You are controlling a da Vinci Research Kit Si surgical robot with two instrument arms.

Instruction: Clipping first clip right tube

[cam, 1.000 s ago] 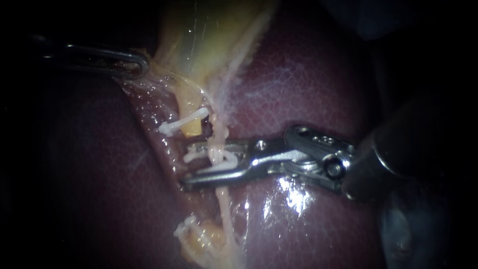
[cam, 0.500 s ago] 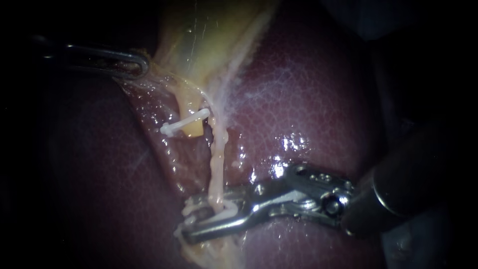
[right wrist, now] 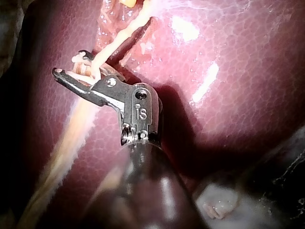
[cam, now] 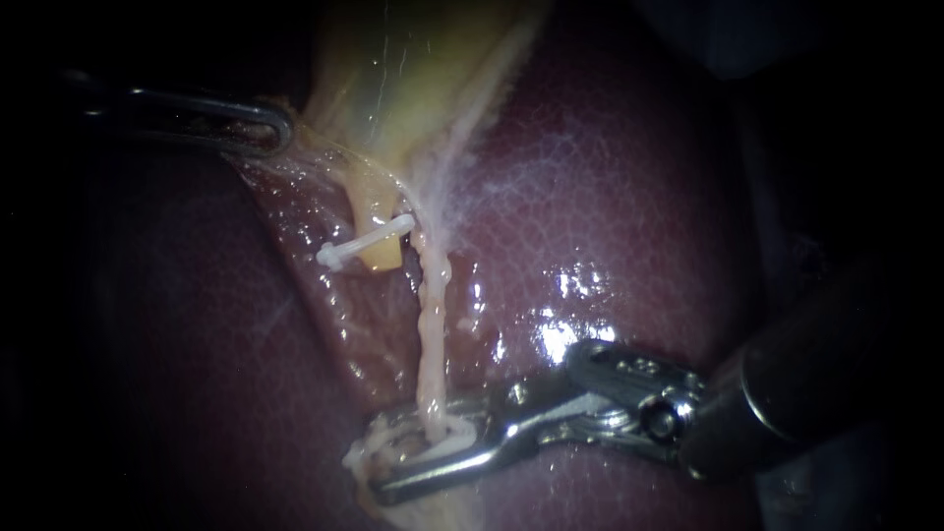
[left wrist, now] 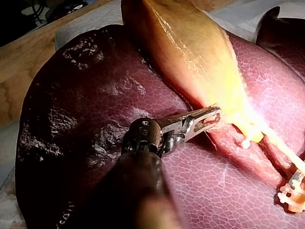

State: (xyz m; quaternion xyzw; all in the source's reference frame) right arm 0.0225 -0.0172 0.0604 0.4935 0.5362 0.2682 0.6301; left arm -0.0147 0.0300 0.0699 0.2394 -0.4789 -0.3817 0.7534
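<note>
white plastic fills the gap in our right instrument [cam: 379,458], low in the endoscope view. its jaws stand a little apart and pinch a white clip [cam: 440,450] between them, one leg along each jaw. the right tube [cam: 431,324], pale and thin, runs down over the liver [cam: 610,226] and passes into that clip, so jaws and clip lie on both sides of it near its lower end. we cannot tell whether the clip has latched. further up the tube and just to its left, a second clip [cam: 364,243] lies across a short yellow stump [cam: 379,258]. our left instrument [cam: 270,128] comes in from the left with its jaws pressed on the edge of the gallbladder [cam: 413,79], where the yellow wall narrows. the left wrist view shows pink tissue caught between them.
</note>
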